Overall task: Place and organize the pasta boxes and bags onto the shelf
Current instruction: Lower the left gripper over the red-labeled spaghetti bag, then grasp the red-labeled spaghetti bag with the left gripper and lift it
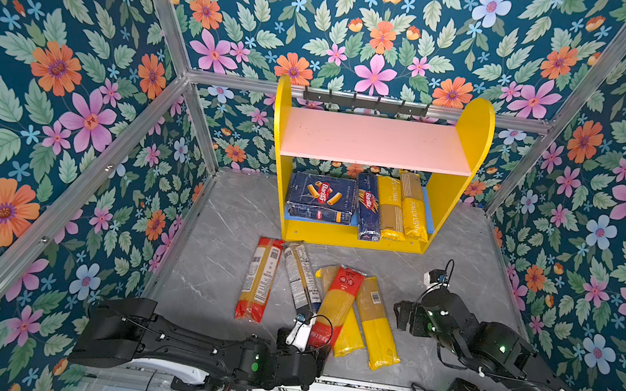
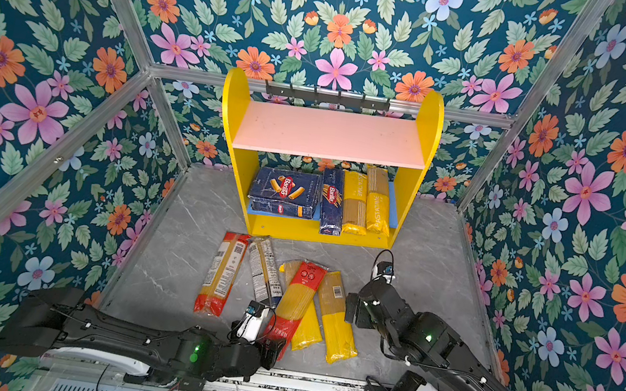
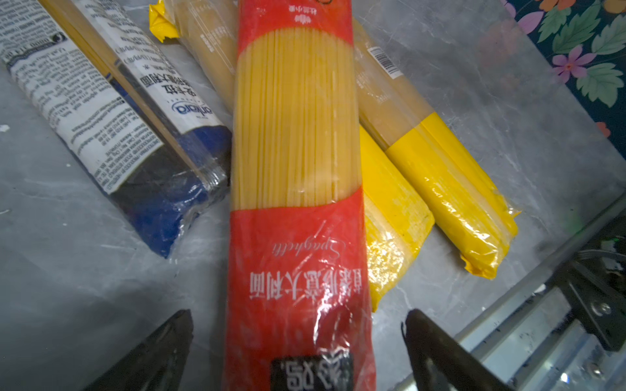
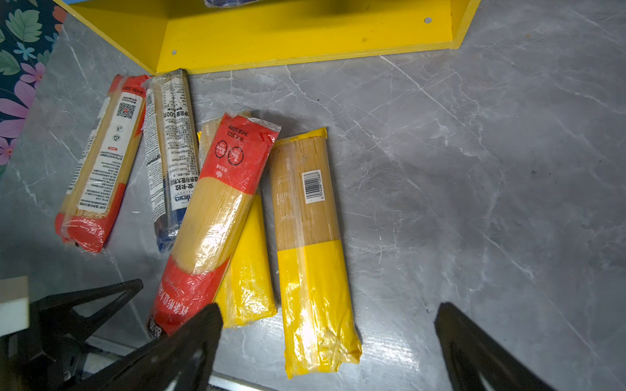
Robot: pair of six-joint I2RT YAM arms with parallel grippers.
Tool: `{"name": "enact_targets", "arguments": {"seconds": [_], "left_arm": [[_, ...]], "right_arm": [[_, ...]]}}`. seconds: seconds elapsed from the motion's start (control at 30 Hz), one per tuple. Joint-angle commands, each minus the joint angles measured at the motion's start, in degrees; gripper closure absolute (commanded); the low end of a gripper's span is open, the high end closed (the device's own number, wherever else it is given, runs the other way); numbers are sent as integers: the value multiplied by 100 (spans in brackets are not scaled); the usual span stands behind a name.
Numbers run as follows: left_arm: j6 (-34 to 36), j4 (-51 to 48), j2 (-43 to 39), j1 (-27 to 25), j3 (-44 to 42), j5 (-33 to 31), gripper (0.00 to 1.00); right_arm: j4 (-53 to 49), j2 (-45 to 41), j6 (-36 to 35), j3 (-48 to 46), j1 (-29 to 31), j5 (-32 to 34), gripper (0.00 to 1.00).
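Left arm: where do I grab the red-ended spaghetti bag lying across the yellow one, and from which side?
I'd grip the red-ended, clear-middle spaghetti bag across its narrow width at the near red end, from above. It lies on top of the yellow plastic packet, and the fingers of the open left gripper straddle that end.

Shelf [image 1: 477, 128], yellow sides: blue lower board holds wide Barilla box [image 1: 321, 198], narrow Barilla box [image 1: 366, 213] and two yellow PASTATIME bags [image 1: 391, 210] [image 1: 412, 207], side by side. In front lie a red-ended bag [image 1: 259, 279] and a blue-ended clear bag [image 1: 301, 277]. A second red-ended bag [image 1: 337, 305] lies across one yellow bag [image 1: 348, 338], another yellow bag [image 1: 378, 324] just beside.
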Motion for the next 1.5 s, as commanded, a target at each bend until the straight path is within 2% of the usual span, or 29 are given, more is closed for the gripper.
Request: {"name": "enact_targets", "arguments": {"seconds": [0.0,0.27,0.67,0.87,0.93,1.03,1.1,1.17,1.27,1.47], "left_arm": [[433,511,126,343,-72,514,0],[921,1030,563,864,34,1105,0],[684,1248,1205,875,139,1322,0],[705,1052,1668,922,471,1400,6],[722,1052,1788,982,520,1494,12],[747,1093,1858,1071,519,1609,27],[765,1137,1858,1112,499,1678,48],[749,1089,1833,1121,520,1671,62],[726,977,1751,1121,535,1630,67],[829,297,1518,1117,853,1548,85]], "right_arm": [[8,66,20,-4,1,120,1],[31,-42,-5,-140,4,213,1],[122,-41,2,-284,1,221,1],[180,1,-26,-309,6,213,1],[159,-16,-40,-319,1,217,1],[120,-94,-42,-339,8,243,1],[84,-163,-48,-361,8,265,1],[50,-232,-43,-372,1,274,1],[-15,-309,-53,-361,5,287,1],[-83,-372,-99,-283,8,318,1]]}}
